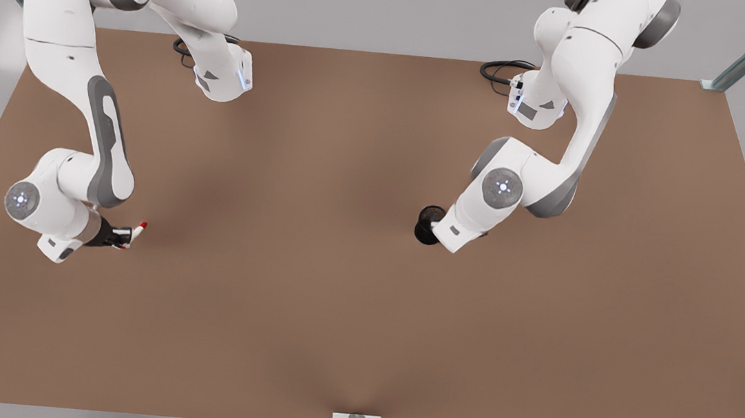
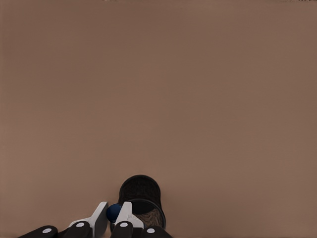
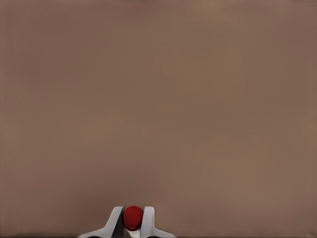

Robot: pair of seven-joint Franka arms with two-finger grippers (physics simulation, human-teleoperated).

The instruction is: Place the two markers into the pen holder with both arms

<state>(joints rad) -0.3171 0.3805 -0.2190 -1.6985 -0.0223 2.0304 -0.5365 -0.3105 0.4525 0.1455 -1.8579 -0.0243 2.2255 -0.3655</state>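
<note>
The right hand (image 1: 127,236) sits low over the brown counter (image 1: 310,278) on the front view's left, at the end of an arm folded down from the shoulder with its wrist turned sideways. Its fingers are clamped on the red marker (image 1: 137,233), which sticks out past the fingertips at a slant, red tip toward the counter's middle. In the right wrist view the red end (image 3: 132,217) is pinched between the two pale fingers (image 3: 114,221), with bare counter beyond.

The left arm, on the front view's right, bends at the elbow and reaches down so its wrist hangs just beside the black mesh pen holder (image 1: 428,223), partly covering it. In the left wrist view the left hand (image 2: 113,214) is directly over the holder's (image 2: 140,191) rim, its fingers closed on the blue marker (image 2: 114,212), whose dark blue end shows between them above the cup's edge
</note>
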